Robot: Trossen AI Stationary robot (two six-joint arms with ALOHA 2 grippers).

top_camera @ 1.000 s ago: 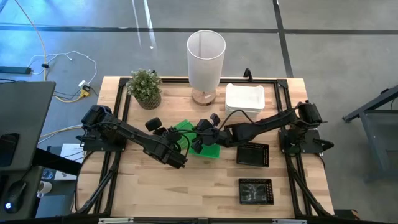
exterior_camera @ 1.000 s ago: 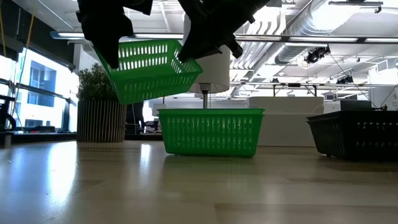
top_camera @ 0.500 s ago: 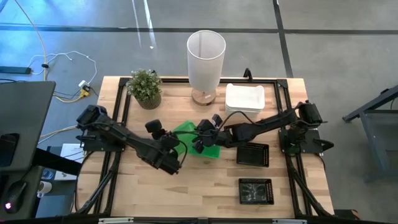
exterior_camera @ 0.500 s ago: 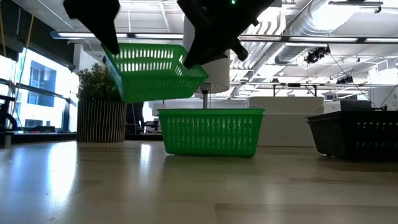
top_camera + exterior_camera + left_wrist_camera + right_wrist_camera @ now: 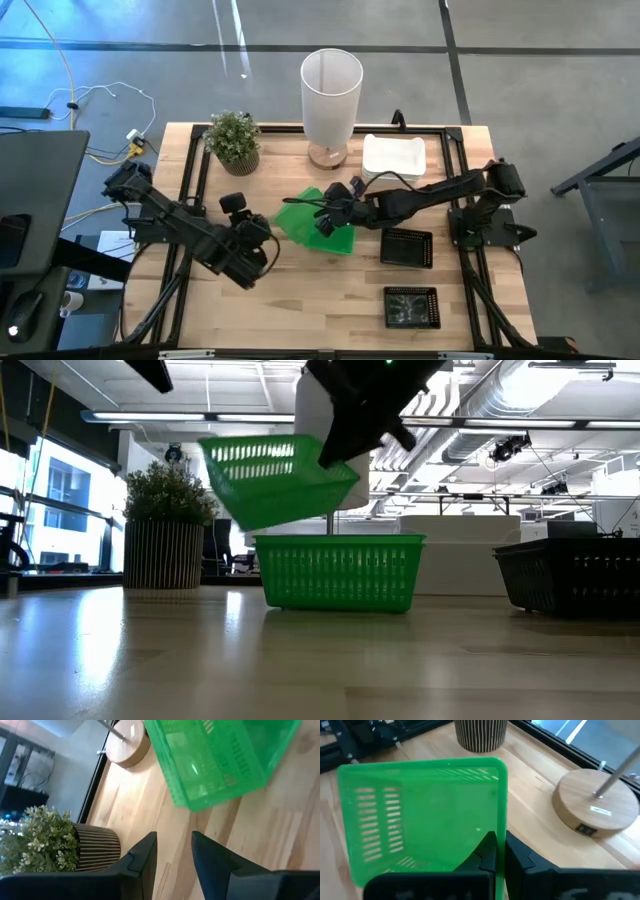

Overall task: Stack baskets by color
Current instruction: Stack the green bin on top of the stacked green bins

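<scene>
- The left gripper (image 5: 243, 268) stood at the left of the bench (image 5: 300, 310), clear of all baskets; its fingers (image 5: 145, 862) were parted with nothing between them.
- A potted plant (image 5: 234, 141) stood at the rear left corner; a tall white lamp (image 5: 331, 92) stood on its wooden base at the rear centre.
- The raised green basket (image 5: 275, 480) hung tilted in the air, its rim pinched between the pressed-together fingers of the right gripper (image 5: 499, 851); it was above and slightly left of the lower green basket (image 5: 338, 572), not yet touching it.
- Judgement for the step in hand: level the raised basket first; shift it right until its walls line up over the lower basket's rim; lower it squarely so it nests rather than catching a corner; release only once it is seated.
- White baskets (image 5: 394, 158) lay stacked at the rear right; one black basket (image 5: 407, 247) lay right of centre and another black basket (image 5: 411, 306) nearer the front edge; whether either was itself a stack could not be told.
</scene>
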